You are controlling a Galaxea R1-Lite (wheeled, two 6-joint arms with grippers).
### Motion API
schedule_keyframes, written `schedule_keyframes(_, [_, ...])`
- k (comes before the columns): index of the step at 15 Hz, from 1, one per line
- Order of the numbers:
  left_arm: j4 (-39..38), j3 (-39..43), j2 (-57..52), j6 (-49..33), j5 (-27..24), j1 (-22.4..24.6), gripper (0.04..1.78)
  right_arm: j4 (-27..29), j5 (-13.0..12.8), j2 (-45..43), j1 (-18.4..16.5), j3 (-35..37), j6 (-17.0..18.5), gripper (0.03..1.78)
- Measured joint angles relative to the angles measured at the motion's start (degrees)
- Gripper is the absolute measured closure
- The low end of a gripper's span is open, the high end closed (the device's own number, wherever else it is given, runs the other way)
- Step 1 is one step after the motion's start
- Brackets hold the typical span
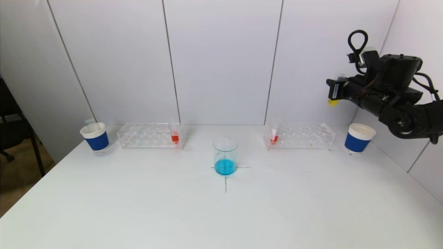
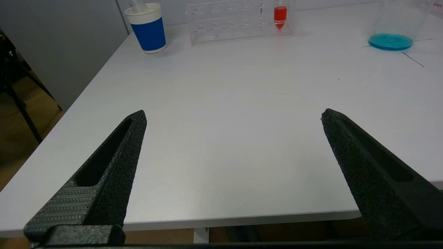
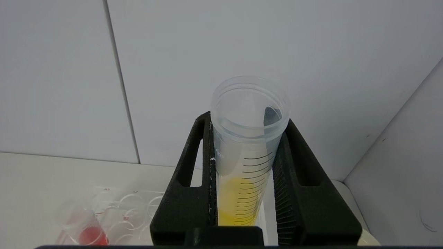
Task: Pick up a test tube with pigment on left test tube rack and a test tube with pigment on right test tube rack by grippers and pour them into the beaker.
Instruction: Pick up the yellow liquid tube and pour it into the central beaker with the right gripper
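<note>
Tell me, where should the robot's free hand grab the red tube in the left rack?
Probably the clear upper part of the red tube, above the left rack, coming down from above. It stands upright in an end hole, its red lower part boxed in by the rack walls, so only the top is free. The left gripper is open, low over the table's near edge.

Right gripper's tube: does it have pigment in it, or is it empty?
Has pigment: yellow liquid fills the lower part of the test tube clamped in the right gripper.

Head overhead, right wrist raised, sharing table [image 1: 138, 207]
</note>
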Motion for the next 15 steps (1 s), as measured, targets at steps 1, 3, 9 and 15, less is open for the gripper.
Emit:
schedule_keyframes(1, [0.0,0.0,0.0,0.0,0.0,0.0,0.06,3.7,-0.1,-0.8,0.4,-2.6,0.0,1.30])
schedule_keyframes(3, [0.0,0.0,0.0,0.0,0.0,0.0,0.06,10.8,-0.2,-1.8,1.2,-7.9,0.0,1.30])
schedule_keyframes(9, [0.0,0.0,0.0,0.0,0.0,0.0,0.06,18.0,7.3,-2.0,4.9,-15.7,-7.3,1.30])
schedule_keyframes(15, [0.0,0.0,0.0,0.0,0.0,0.0,0.06,17.9,18.1,1.5,9.3,-20.6,-18.0,1.30])
